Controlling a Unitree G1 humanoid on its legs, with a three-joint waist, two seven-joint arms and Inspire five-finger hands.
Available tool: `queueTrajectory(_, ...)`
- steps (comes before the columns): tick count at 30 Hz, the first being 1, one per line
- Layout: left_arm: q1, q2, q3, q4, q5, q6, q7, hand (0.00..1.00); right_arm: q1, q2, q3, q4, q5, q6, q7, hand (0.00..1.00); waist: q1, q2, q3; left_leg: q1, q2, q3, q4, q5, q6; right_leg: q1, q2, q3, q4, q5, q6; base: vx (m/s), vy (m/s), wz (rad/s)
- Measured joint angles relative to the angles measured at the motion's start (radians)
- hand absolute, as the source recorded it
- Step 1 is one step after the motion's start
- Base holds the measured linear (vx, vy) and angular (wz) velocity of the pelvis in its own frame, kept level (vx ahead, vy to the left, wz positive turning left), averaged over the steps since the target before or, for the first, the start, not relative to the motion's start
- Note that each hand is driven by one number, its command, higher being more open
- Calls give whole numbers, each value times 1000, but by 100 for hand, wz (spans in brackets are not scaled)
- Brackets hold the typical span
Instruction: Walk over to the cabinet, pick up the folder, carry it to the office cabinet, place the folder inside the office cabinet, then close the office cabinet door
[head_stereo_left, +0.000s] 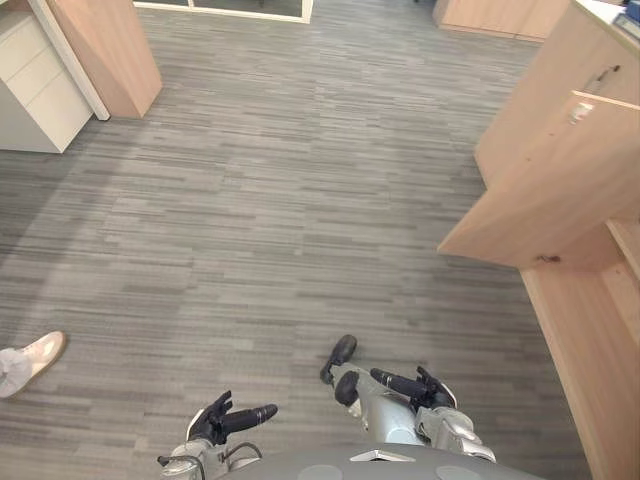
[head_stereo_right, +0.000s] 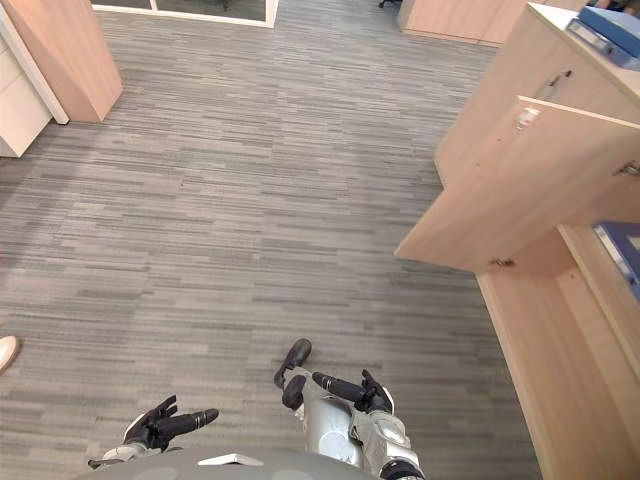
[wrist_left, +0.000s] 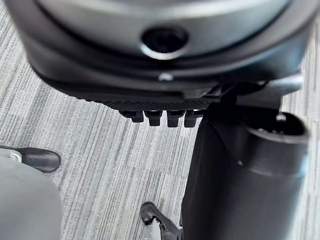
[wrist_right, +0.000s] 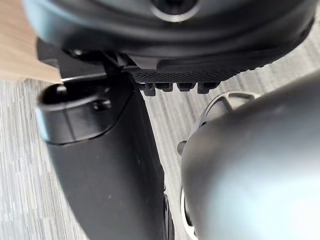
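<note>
Grey carpet (head_stereo_left: 300, 200), cab. door (head_stereo_right: 510, 190) open, folder (head_stereo_right: 612, 28) atop

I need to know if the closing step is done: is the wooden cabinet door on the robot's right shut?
No, the cabinet door stands swung wide out over the grey floor.

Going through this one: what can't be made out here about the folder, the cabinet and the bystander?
The blue folder atop the cabinet: cut off by the right eye view's right edge.
The blue item inside the cabinet: mostly beyond that edge; folder or not, unclear.
The shelves: partly in view, cut off by the right edge.
The person: cut off at the left eye view's left edge, past a shoe.
</note>
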Motion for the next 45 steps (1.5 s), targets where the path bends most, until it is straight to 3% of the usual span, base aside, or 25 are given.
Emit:
queueTrajectory(1, -7, -29, 41, 4, 30, 12, -3, 100, 7, -1, -30, -8, -9, 9, 10, 100, 5, 23, -22, -15, 37, -4, 58, 0, -1, 6, 16, -26, 28, 27, -48, 698, -180, 20)
queueTrajectory(2, -5, -47, 65, 8, 42, 15, -5, 100, 12, -3, -42, -23, -14, 12, 15, 100, 8, 44, -28, -23, 58, -2, 95, 0, -3, 15, 31, -39, 31, 31, -63, 724, -200, -12)
queueTrajectory(3, 8, -83, 117, 18, 63, 19, -12, 100, 17, -3, -67, -50, -14, 13, 18, 100, 7, 92, -31, -44, 102, 11, 206, 6, -23, 51, 90, -47, 28, 8, -109, 673, -158, -39)
queueTrajectory(5, 6, -98, 164, 19, 67, 35, -28, 100, 15, 9, -64, -78, -11, 13, 10, 100, 4, 107, -30, -139, 128, 18, 497, 128, -106, 121, 157, -11, 1, -45, -98, 610, -189, -54)
queueTrajectory(6, 4, -101, 181, 12, 71, 35, -29, 100, 15, 21, -60, -89, -10, 13, 10, 100, 1, 111, -31, -222, 155, 11, 725, 165, -145, 183, 193, 12, -28, -69, -87, 515, -174, -52)
queueTrajectory(8, 5, -107, 204, -8, 68, 29, -33, 100, 14, 35, -47, -88, -11, 12, 7, 100, 10, 109, -31, -309, 177, 15, 951, 212, -214, 269, 228, 61, -48, -101, -79, 531, -118, -65)
queueTrajectory(9, 9, -104, 204, -25, 61, 23, -31, 100, 13, 42, -18, -85, -11, 12, 5, 100, 19, 107, -32, -380, 210, 41, 1087, 224, -209, 334, 249, 105, -69, -123, -71, 525, -69, -94)
queueTrajectory(11, 11, -96, 202, -42, 47, 13, -22, 100, -7, 59, 10, -64, -13, 10, 3, 100, 38, 98, -33, -494, 297, 122, 1185, 199, -152, 422, 268, 187, -121, -132, -57, 420, -62, -114)
queueTrajectory(12, 11, -87, 200, -54, 25, 10, -18, 100, -13, 73, 19, -46, -14, 9, 1, 100, 48, 85, -30, -573, 333, 162, 1176, 166, -103, 472, 269, 242, -160, -127, -40, 94, -109, -127)
queueTrajectory(13, 11, -88, 199, -63, 10, 10, -12, 100, -24, 76, 19, -21, -15, 10, 0, 100, 62, 83, -27, -637, 357, 174, 1106, 132, -90, 516, 266, 296, -192, -115, -12, -36, -128, -120)
queueTrajectory(17, 15, -88, 187, -63, -27, -6, 20, 100, -21, 67, 18, 12, -13, 11, -13, 100, 67, 73, -20, -713, 313, 97, 649, 79, -109, 586, 209, 458, -213, -140, 40, 26, 46, -126)
queueTrajectory(20, 20, -89, 183, -57, -26, -19, 41, 100, -4, 62, 17, -5, -13, -3, -19, 100, 65, 65, -16, -690, 275, -97, 250, 134, -165, 610, 147, 618, -198, -186, 100, 352, 369, -143)
queueTrajectory(22, 26, -92, 185, -57, -37, -29, 46, 100, 8, 61, 17, -10, -16, -9, -22, 100, 65, 67, -17, -674, 275, -231, 145, 164, -206, 599, 119, 720, -144, -244, 142, 261, 507, -184)
queueTrajectory(23, 42, -110, 197, -50, -59, -37, 53, 100, 11, 58, 22, -17, -19, -11, -26, 100, 78, 85, -32, -650, 263, -343, 172, 172, -295, 574, 104, 833, -77, -319, 182, 148, 496, -184)
queueTrajectory(24, 40, -107, 210, -42, -71, -36, 54, 100, 12, 65, 30, -13, -21, -10, -28, 100, 83, 76, -32, -654, 218, -362, 249, 198, -289, 562, 85, 884, -52, -343, 190, 272, 646, -230)
queueTrajectory(25, 52, -104, 241, -41, -81, -37, 59, 100, 12, 75, 46, 5, -34, -8, -25, 100, 100, 36, -54, -658, 136, -397, 363, 120, -271, 529, 50, 966, -23, -361, 179, 356, 610, -189)
queueTrajectory(26, 57, -98, 275, -37, -87, -37, 63, 100, 15, 90, 78, 11, -59, -3, -15, 100, 92, 4, -74, -662, 51, -437, 475, 24, -219, 489, 24, 1039, 23, -352, 191, 416, 694, -191)
queueTrajectory(28, 46, -89, 278, -33, -74, -34, 61, 100, 9, 92, 111, 19, -97, 2, 2, 100, 80, -11, -78, -668, 20, -353, 578, -17, -169, 466, -8, 1120, 52, -308, 228, 288, 531, -138)
queueTrajectory(30, 52, -94, 272, -31, -21, -33, 62, 100, -16, 92, 148, 47, -98, 8, 12, 100, 83, 5, -112, -661, 3, -291, 595, -34, -133, 400, -52, 1196, 3, -179, 226, 177, 408, -199)
queueTrajectory(32, 61, -87, 249, -33, 37, -33, 66, 100, -38, 92, 203, 49, -102, 8, 20, 100, 63, 17, -123, -652, 31, -194, 535, -18, -89, 340, -29, 1232, 100, -173, 244, 178, 263, -161)
queueTrajectory(35, 48, -68, 172, -48, 89, -33, 66, 100, -20, 83, 242, 39, -170, 10, 41, 100, 60, 26, -126, -578, 31, -5, 415, 24, -17, 231, 5, 1112, 356, -178, 222, 288, 66, -166)
queueTrajectory(37, 39, -48, 92, -48, 127, -33, 67, 100, -33, 70, 249, 32, -187, 7, 39, 100, 53, 35, -126, -527, 29, 132, 355, 40, 26, 174, -68, 766, 520, -213, 106, 296, -191, -161)
queueTrajectory(40, 35, -47, 49, -42, 151, -33, 65, 100, -49, 36, 250, 53, -215, 10, 37, 100, 56, 56, -131, -468, 33, 262, 293, 49, 50, 211, -173, 363, 531, -231, 44, 159, -275, -165)
queueTrajectory(42, 36, -51, 6, -30, 153, -33, 51, 100, -53, 2, 250, 52, -212, 9, 29, 100, 55, 84, -136, -444, 50, 315, 213, 83, 50, 212, -165, 289, 442, -208, 80, -31, -74, -148)
queueTrajectory(45, 26, -44, -19, -28, 153, -33, 41, 100, -86, -23, 246, 52, -204, 13, 10, 100, 54, 94, -92, -370, 90, 438, 88, 124, 29, 201, -149, 192, 347, -223, 138, -93, -84, -155)
